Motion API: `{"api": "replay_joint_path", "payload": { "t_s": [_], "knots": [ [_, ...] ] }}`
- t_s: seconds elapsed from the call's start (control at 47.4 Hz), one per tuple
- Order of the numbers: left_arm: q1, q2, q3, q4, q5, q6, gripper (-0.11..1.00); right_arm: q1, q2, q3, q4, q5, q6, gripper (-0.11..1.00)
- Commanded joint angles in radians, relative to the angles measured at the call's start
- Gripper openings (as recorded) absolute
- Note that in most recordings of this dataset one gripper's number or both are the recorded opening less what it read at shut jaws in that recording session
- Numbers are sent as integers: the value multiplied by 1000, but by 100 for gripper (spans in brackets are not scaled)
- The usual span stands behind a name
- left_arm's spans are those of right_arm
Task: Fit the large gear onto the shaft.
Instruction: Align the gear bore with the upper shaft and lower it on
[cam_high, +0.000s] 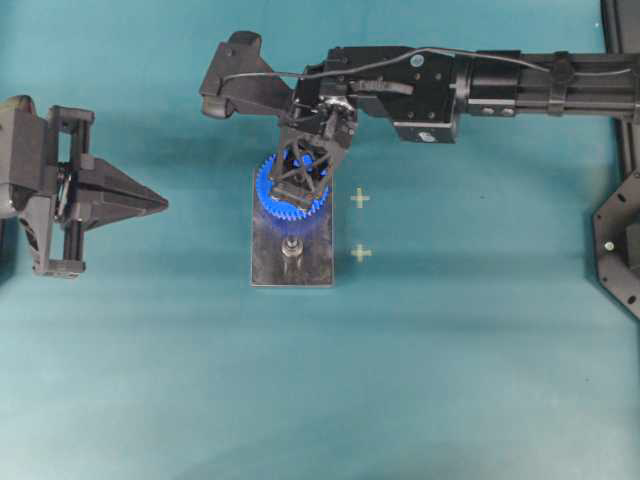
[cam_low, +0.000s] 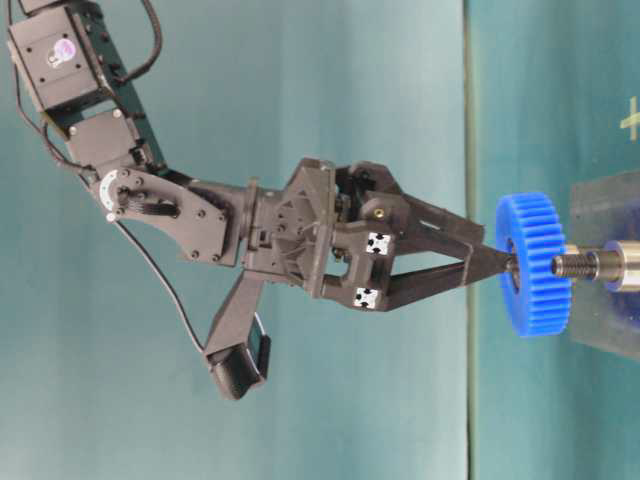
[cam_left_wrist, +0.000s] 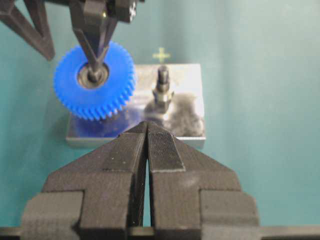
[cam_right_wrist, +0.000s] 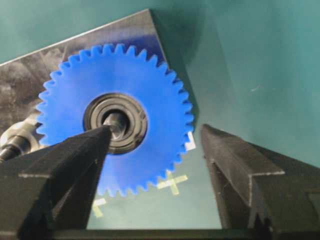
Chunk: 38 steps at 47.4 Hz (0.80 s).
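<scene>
The large gear (cam_high: 290, 192) is bright blue with a dark bearing (cam_right_wrist: 115, 123). It sits tilted at the top of the far shaft (cam_low: 590, 265) of the grey plate (cam_high: 315, 262), with a gap down to the collar. The shaft's silvery tip shows in the bore. My right gripper (cam_right_wrist: 156, 129) is open. One fingertip (cam_left_wrist: 94, 67) rests on the bearing; the other finger stands clear beside the gear's rim. My left gripper (cam_left_wrist: 147, 125) is shut and empty, to the left of the plate (cam_high: 160, 203).
The plate's second peg (cam_high: 292, 248) stands bare just in front of the gear; it also shows in the left wrist view (cam_left_wrist: 162, 86). Two pale tape crosses (cam_high: 360, 198) mark the cloth right of the plate. A black frame (cam_high: 620, 235) stands at the right edge.
</scene>
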Motion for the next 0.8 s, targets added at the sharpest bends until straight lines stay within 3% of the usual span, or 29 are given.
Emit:
{"api": "replay_joint_path", "payload": {
  "t_s": [0.0, 0.359, 0.781],
  "knots": [
    [-2, 5, -12, 3, -17, -2, 0, 2, -18, -28, 2, 5, 11, 78],
    [-2, 6, -12, 3, -17, -2, 0, 29, -20, 2, 2, 64, 2, 77],
    [0, 8, -11, 3, -17, -2, 0, 29, -35, 12, 0, 49, 5, 77]
  ]
}}
